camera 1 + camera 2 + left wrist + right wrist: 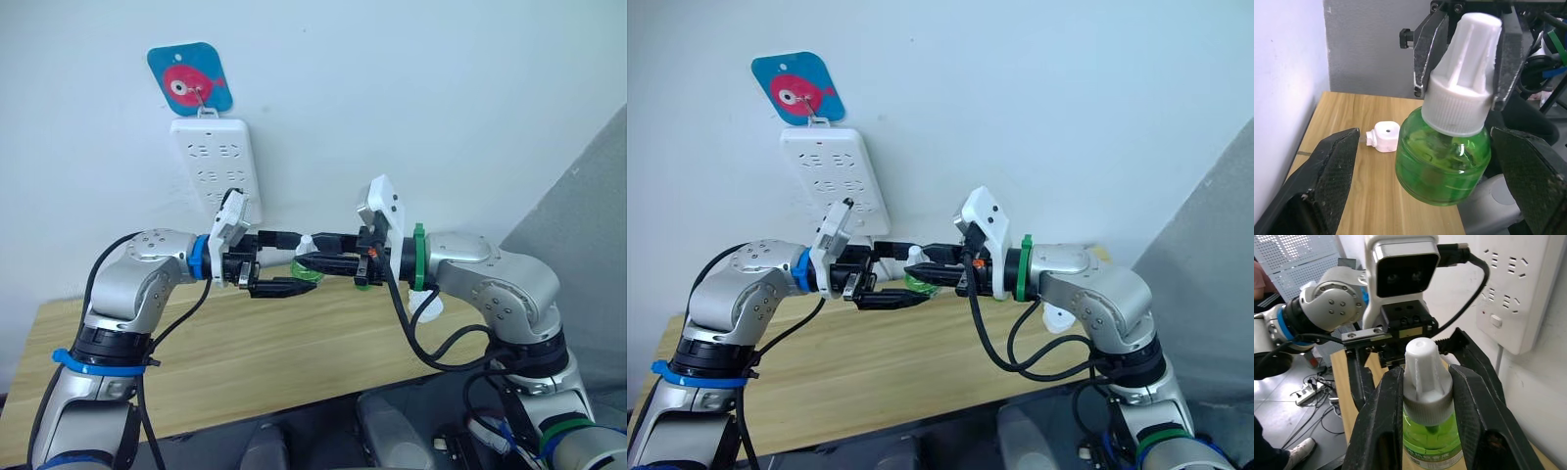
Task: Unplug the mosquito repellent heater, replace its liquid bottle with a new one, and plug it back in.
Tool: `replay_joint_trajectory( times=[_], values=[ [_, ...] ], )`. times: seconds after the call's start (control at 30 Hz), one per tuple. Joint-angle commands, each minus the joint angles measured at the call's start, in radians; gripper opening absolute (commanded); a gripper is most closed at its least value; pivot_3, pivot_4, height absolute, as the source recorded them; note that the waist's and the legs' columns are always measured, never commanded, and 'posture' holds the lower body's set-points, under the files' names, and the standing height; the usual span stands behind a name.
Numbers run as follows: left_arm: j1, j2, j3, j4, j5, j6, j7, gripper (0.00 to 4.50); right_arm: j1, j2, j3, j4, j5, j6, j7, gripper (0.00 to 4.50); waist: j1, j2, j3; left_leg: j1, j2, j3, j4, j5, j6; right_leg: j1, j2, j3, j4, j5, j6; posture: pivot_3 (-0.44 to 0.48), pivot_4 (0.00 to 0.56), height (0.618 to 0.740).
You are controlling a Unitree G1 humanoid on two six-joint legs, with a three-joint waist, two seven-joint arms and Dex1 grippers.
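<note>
The liquid bottle (1442,161) has a clear green body and a white ribbed cap (1425,367). It hangs in the air above the table, in front of the wall. My right gripper (1426,374) is shut on the cap. My left gripper (1425,134) faces it from the other side and stands open, its two fingers on either side of the green body with a gap to each. The mosquito repellent heater (1385,137), small, white and rounded, lies unplugged on the wooden table (294,343), below and behind my right arm.
A white multi-socket power strip (216,166) hangs on the wall under a blue fish hook (189,80), just above and behind the left gripper. A grey panel (578,215) rises at the right. A person's shoe (1295,451) shows on the floor.
</note>
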Motion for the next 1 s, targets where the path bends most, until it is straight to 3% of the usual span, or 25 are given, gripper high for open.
replay_joint_trajectory(
  times=[0.03, 0.5, 0.63, 0.77, 1.0],
  values=[
    [-0.011, 0.01, -0.014, -0.027, 0.018, -0.036, -0.022, 4.5, -0.03, -0.003, -0.022, -0.026, 0.023, -0.005, 0.002, 1.03, -0.001, 0.0, -0.002, 0.0, 0.0, 0.0, 0.0, 0.0, 0.0, 0.0, 0.0, 0.0, 0.0, 0.0, 0.0, -0.207, 0.094, 0.734],
    [-0.008, -0.022, -0.04, 0.018, 0.046, -0.089, -0.036, 4.5, -0.029, -0.003, -0.012, -0.031, 0.018, -0.004, 0.0, 1.03, -0.002, 0.004, -0.017, 0.001, -0.001, 0.0, 0.0, 0.0, 0.0, 0.001, 0.0, 0.0, 0.0, 0.0, 0.0, -0.206, 0.093, 0.734],
    [-0.011, -0.035, -0.042, 0.018, 0.043, -0.088, -0.031, 3.63, -0.032, -0.002, -0.004, -0.028, 0.01, -0.012, 0.003, 1.03, -0.002, 0.004, -0.017, 0.001, -0.001, 0.0, 0.0, 0.0, 0.0, 0.001, 0.0, 0.0, 0.0, 0.0, 0.0, -0.203, 0.095, 0.734],
    [-0.011, -0.057, -0.034, 0.002, 0.03, -0.069, -0.009, 2.4, -0.031, -0.003, 0.006, -0.027, 0.007, -0.015, 0.009, 1.03, -0.002, 0.004, -0.018, 0.001, -0.001, -0.001, 0.0, 0.0, 0.0, 0.002, 0.0, 0.0, 0.0, 0.0, 0.0, -0.2, 0.093, 0.734],
    [-0.009, -0.065, -0.025, -0.014, 0.024, -0.056, 0.002, 2.27, -0.029, -0.01, 0.015, -0.026, 0.006, -0.015, 0.016, 1.03, -0.002, 0.004, -0.018, 0.001, -0.001, -0.001, 0.0, 0.0, 0.0, 0.002, 0.0, 0.0, 0.0, 0.0, 0.0, -0.196, 0.092, 0.734]
  ],
)
